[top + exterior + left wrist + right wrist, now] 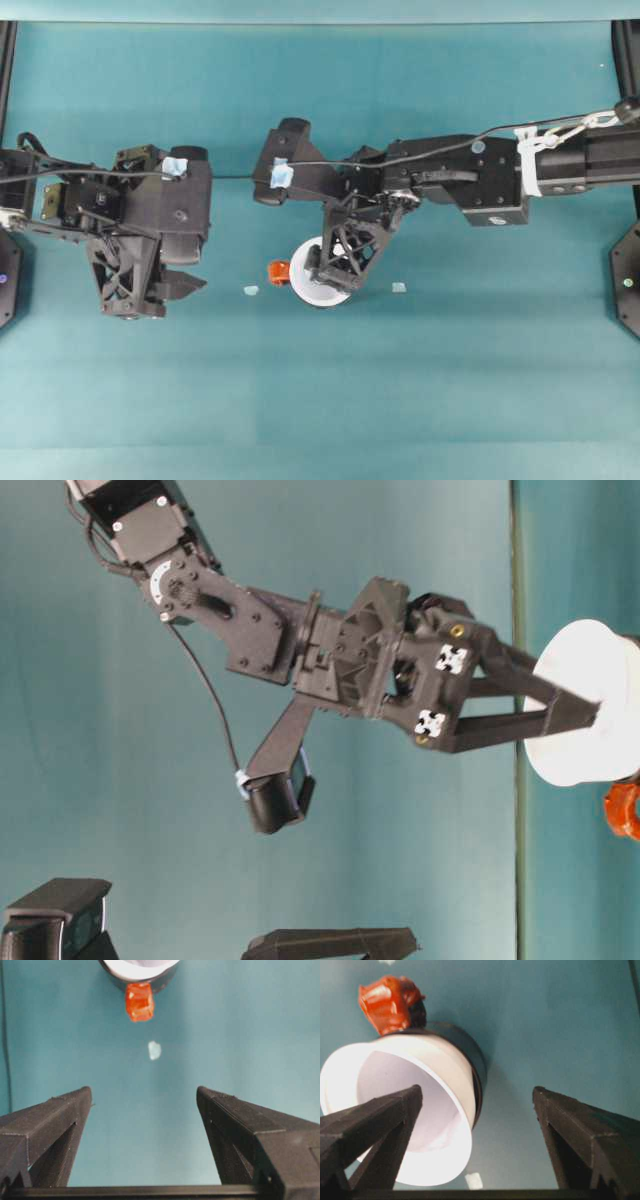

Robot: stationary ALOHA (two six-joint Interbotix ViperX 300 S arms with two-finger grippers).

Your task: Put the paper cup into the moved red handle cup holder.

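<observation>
Paper cup (405,1125) is sitting inside red handle cup holder (465,1052) on bench (480,380), rim projecting above.

Right pincer (477,1105) is being held wide, one finger inside the rim, one outside.

Left pincer (145,1110) is being held wide, well apart.

Cup is being judged light, thin-walled, crushable; rim wall is being recommended for gentle grip.

Teal table (450,380) w/ black red handle cup holder (465,1045) + two pale scraps (251,291) beside it.

This is a robotics lab bench: a table (320,400) covered in plain teal cloth, with the same teal as backdrop, two black robot arms (470,175) mounted at either side, loose cabling (205,695), and a small camera (55,915) set at table level.
</observation>
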